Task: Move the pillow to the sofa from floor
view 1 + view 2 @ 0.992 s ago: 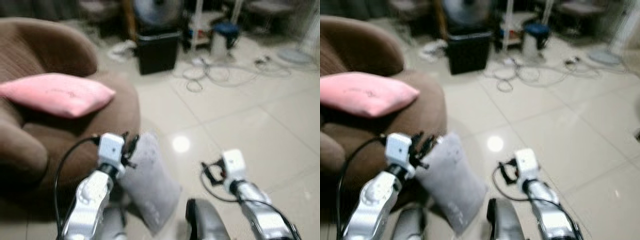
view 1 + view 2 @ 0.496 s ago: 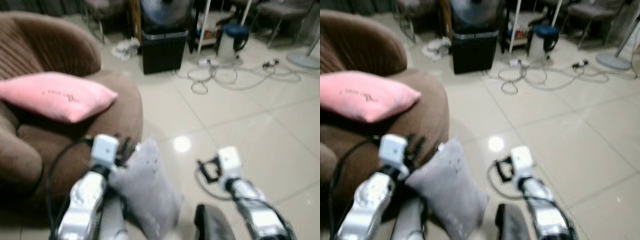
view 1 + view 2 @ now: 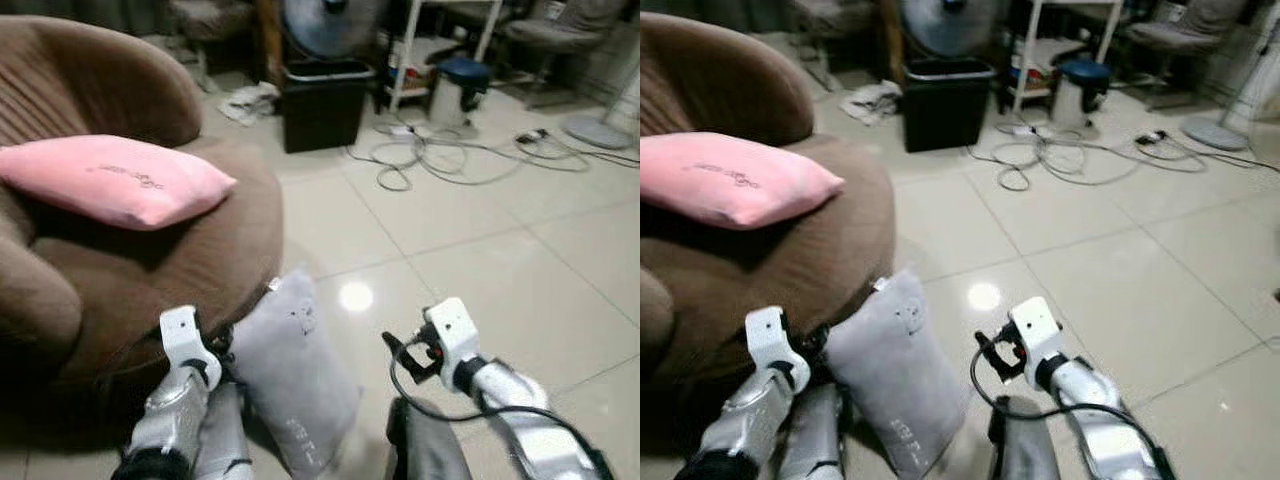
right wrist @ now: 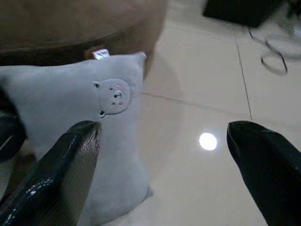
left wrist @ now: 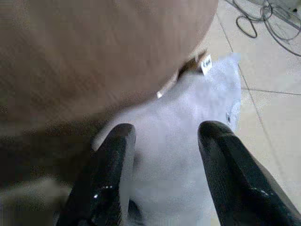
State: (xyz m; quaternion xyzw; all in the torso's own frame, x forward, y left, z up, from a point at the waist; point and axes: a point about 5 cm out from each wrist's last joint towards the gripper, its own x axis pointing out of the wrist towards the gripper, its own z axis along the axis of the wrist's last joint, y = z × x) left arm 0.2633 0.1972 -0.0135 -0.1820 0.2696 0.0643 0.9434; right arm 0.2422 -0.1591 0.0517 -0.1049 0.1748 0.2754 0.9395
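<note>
Sofa (image 3: 150, 270), brown and rounded, takes the left half of the left eye frame, with a pink cushion (image 3: 115, 180) resting on its seat in the upper left. Tile floor (image 3: 480, 250) runs across the right half, cables (image 3: 450, 160) and a black bin (image 3: 322, 102) along the top centre. Grey pillow (image 3: 290, 375), the task's thing, stands on the floor at lower centre, leaning against the sofa's front edge; a small bear patch (image 4: 113, 96) and a white tag (image 5: 205, 63) mark its upper end. Left gripper (image 5: 162, 155) sits at the pillow's sofa-side edge, fingers parted and reaching over the grey fabric, not yet clamped. Right gripper (image 4: 162, 146) hangs over the pillow's floor-side edge, fingers spread wide, apart from the fabric. Judgement: step in hand is the grasp. Best to bring both grippers in toward the pillow's middle from opposite sides, push in deep before closing since soft fill gives way, and keep the left fingers (image 5: 110, 174) off the sofa skirt so that only pillow is caught.
</note>
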